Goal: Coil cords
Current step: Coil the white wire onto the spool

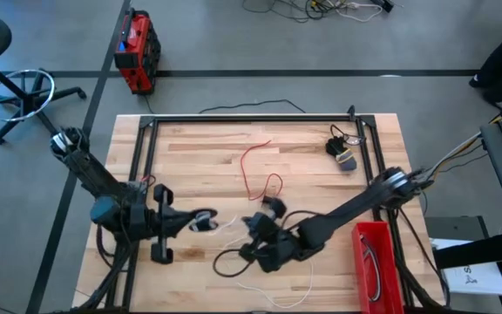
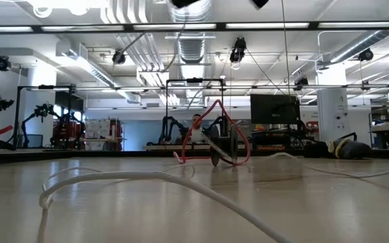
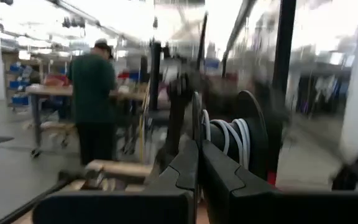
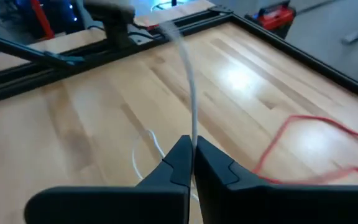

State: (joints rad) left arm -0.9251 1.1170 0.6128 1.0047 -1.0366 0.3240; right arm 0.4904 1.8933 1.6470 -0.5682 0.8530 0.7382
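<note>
The white cord (image 1: 227, 223) runs in a short span above the table between my two grippers; its loose rest (image 1: 273, 281) lies on the near part of the table. My left gripper (image 1: 202, 220) is shut at a small spool of white cord (image 3: 229, 138). My right gripper (image 1: 251, 223) is shut on the cord a little to the right. The red cord (image 1: 258, 166) lies in an open curl at the middle, partly raised (image 2: 215, 128). The black loop below my right arm is the arm's own cable. My left gripper pinches the rim of a dark spool wound with white cord, coming level from the table's left. Several white turns lie just beyond the fingertips against the dark round side of the spool. The spool is clear of the table. My right gripper pinches the white cord (image 4: 192, 142) between its two fingers, which lie across a single strand. They come from the table's right, slanting down. From the fingers the strand runs in a slack curve toward my left gripper.
A red bin (image 1: 375, 262) stands at the near right edge under my right arm. A small dark coiled bundle (image 1: 342, 150) lies at the far right. A black frame (image 1: 251, 119) borders the table top. Bare wood lies at the far left.
</note>
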